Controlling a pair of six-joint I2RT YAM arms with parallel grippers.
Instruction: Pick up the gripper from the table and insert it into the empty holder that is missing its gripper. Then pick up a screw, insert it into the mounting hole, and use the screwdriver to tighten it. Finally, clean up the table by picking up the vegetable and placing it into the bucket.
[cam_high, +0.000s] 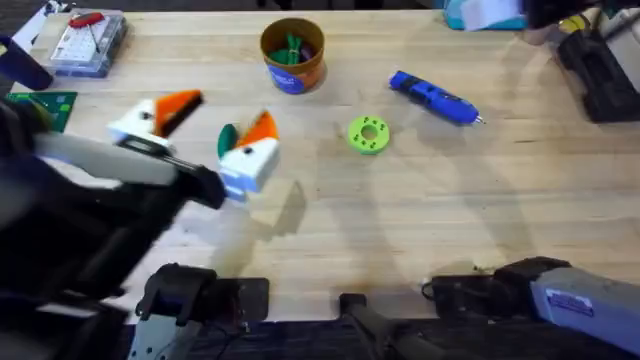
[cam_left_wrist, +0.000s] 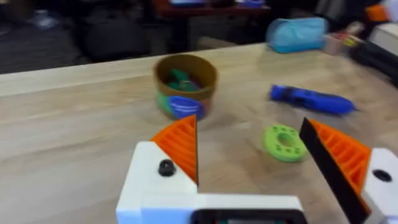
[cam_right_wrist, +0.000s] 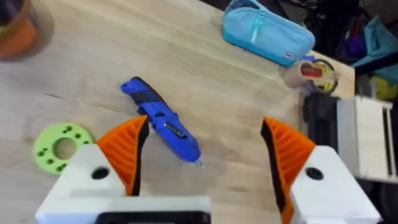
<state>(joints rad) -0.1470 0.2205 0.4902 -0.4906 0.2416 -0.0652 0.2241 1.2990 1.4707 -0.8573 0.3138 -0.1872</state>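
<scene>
The left pincer (cam_left_wrist: 249, 168) is hovering released above the counter (cam_high: 420, 220); the right pincer (cam_right_wrist: 205, 162) is gaping over the screwdriver (cam_right_wrist: 163, 127), seemingly lining up. The vegetable (cam_high: 291, 48) is lying inside the bucket (cam_high: 293, 72).

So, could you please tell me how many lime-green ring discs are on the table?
1. The disc lies on bare wood between the bucket and the screwdriver; the left arm could hide another.

From where I stand, no writing can be made out. The small round orange-brown bucket (cam_high: 292, 57) wears a blue label band, its print too blurred to read. The fat blue power screwdriver (cam_right_wrist: 161, 121) carries a small pale sticker, also unreadable.
</scene>
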